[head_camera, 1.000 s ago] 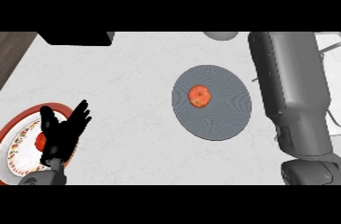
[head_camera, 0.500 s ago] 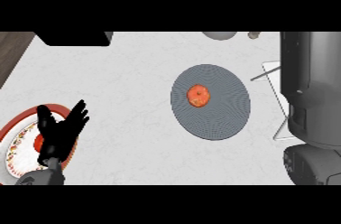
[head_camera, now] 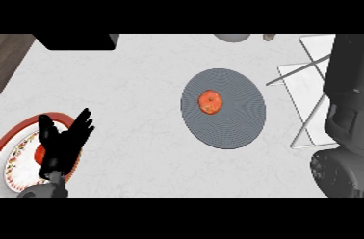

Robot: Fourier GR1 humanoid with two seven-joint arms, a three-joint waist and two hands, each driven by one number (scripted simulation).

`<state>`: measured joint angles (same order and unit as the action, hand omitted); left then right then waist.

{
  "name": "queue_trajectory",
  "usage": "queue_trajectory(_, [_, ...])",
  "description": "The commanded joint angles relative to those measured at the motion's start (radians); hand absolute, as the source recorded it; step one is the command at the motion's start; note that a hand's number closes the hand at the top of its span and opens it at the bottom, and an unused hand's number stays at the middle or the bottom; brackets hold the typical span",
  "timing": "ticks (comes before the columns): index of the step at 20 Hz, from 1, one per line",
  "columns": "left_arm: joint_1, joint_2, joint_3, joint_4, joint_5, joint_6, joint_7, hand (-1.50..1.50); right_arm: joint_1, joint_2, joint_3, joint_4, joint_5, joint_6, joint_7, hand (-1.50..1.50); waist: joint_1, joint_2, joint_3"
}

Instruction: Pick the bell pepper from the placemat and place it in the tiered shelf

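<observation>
Currently the bell pepper (head_camera: 210,101) sits on the round grey placemat (head_camera: 235,127), slightly up and left of the mat's middle, untouched and with nothing over it; taking the placemat as landmark for all positions below. Well to the left of the placemat and lower, the left hand (head_camera: 62,145) rests with fingers straight and spread, pointing up, above a red-rimmed plate (head_camera: 21,137) at the bench's edge; it holds nothing and looks parked rather than working. Just right of the placemat stands the tiered shelf (head_camera: 307,96), seen from above as pale panels with thin grey rods; its near edge lies close beside the mat, so the carry should be short. Further right, a grey forearm (head_camera: 348,112) fills the frame edge, partly over the shelf; the right hand itself does not show, so its fingers cannot be judged. Above the placemat, at the far side of the white bench (head_camera: 142,74), a grey rounded object (head_camera: 232,37) is cut by the frame; a dark block (head_camera: 78,41) lies up and left. Judgement: pick not yet begun; the right arm is the nearer one and the likely one to take the pepper; risk is the pepper rolling on the mat when touched.
</observation>
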<state>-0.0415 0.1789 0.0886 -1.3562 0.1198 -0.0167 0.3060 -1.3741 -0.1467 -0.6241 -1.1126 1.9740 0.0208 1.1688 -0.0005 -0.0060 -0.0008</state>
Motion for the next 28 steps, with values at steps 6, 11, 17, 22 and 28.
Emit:
queue_trajectory(6, [0.032, -0.021, -0.007, -0.031, -0.011, 0.018, -0.004, 0.00, 0.072, -0.071, -0.068, -0.070, -0.045, 0.154, -0.002, 1.50, 0.000, 0.002, 0.001])
queue_trajectory(11, [0.015, -0.004, 0.015, 0.005, 0.009, -0.017, -0.026, 0.00, 0.152, -0.078, -0.063, -0.084, -0.063, 0.085, -0.004, 1.50, 0.003, 0.006, 0.000])
queue_trajectory(17, [0.019, -0.026, -0.021, -0.073, -0.020, 0.017, 0.035, 0.00, 0.277, -0.119, -0.075, -0.170, -0.139, 0.097, -0.096, 1.50, 0.000, 0.003, 0.001])
queue_trajectory(22, [-0.021, -0.024, -0.011, -0.026, -0.034, 0.024, 0.021, 0.00, 0.225, -0.163, -0.038, -0.035, -0.177, 0.013, -0.063, 1.50, 0.011, 0.008, 0.001])
queue_trajectory(28, [-0.010, 0.000, 0.012, -0.029, -0.016, -0.009, 0.018, 0.00, 0.291, -0.167, 0.005, -0.146, -0.245, 0.088, -0.083, 1.50, 0.006, 0.005, 0.001])
